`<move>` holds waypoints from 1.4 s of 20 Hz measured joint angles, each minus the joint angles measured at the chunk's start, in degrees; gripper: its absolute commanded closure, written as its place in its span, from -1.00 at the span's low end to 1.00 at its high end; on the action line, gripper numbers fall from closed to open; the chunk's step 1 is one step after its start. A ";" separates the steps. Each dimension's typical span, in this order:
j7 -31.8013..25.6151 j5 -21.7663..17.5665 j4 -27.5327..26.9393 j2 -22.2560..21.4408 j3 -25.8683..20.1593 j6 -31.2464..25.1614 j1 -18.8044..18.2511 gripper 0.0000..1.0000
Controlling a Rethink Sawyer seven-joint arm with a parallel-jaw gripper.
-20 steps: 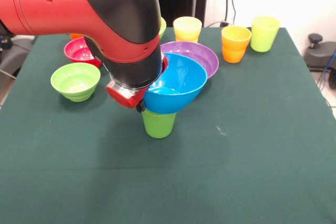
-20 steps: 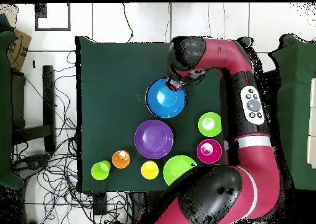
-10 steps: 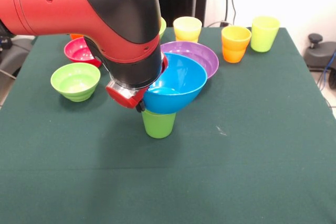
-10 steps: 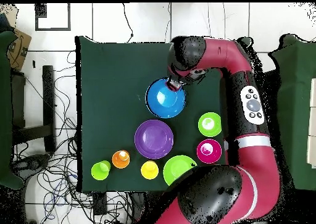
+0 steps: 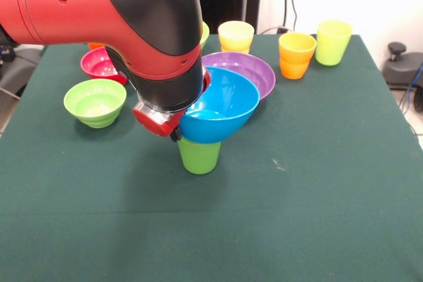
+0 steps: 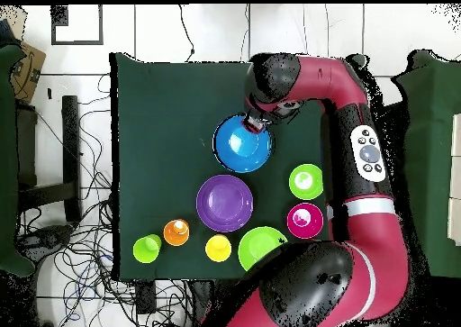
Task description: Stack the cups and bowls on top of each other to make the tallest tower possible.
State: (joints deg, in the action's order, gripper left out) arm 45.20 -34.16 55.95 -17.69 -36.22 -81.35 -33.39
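- Mid-table on the green cloth [image 5: 317, 183]: large blue bowl [image 5: 221, 107] sitting tilted on an upright green cup [image 5: 199, 156]; forms the tower so far. Cup ribbing not discernible.
- Gripper [image 5: 173, 131] right against the blue bowl's rim on the picture-left side in front view; fingers buried behind the red wrist block and the bowl. Cannot tell if pinching the rim or spread.
- From overhead, gripper [image 6: 258, 122] shows only as a dark/red blob at the bowl [image 6: 242, 144] edge; green cup fully hidden under the bowl.
- Wide purple bowl [image 5: 248, 70] directly behind the blue one, near side covered by it; touching or just apart, unclear. Overhead shows it whole [image 6: 224, 203].
- Small lime green bowl [image 5: 95, 102] and small red bowl [image 5: 100, 64] at picture-left; red one partly cut off by the arm [image 5: 99, 4].
- Large lime green bowl [image 6: 260, 248] mostly clear overhead, edge clipped by the arm; in front view only a sliver beside the arm.
- Far row, upright: pale yellow cup [image 5: 236, 35], orange cup [image 5: 296, 55], yellow-green cup [image 5: 332, 41].
- Orange sliver behind the red bowl, too little visible to identify.
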 measured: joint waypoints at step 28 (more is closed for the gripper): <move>-3.70 -0.57 0.00 -0.19 0.00 -0.20 -0.21 1.00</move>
State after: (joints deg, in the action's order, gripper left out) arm 41.51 -34.73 55.95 -17.88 -36.22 -81.55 -33.61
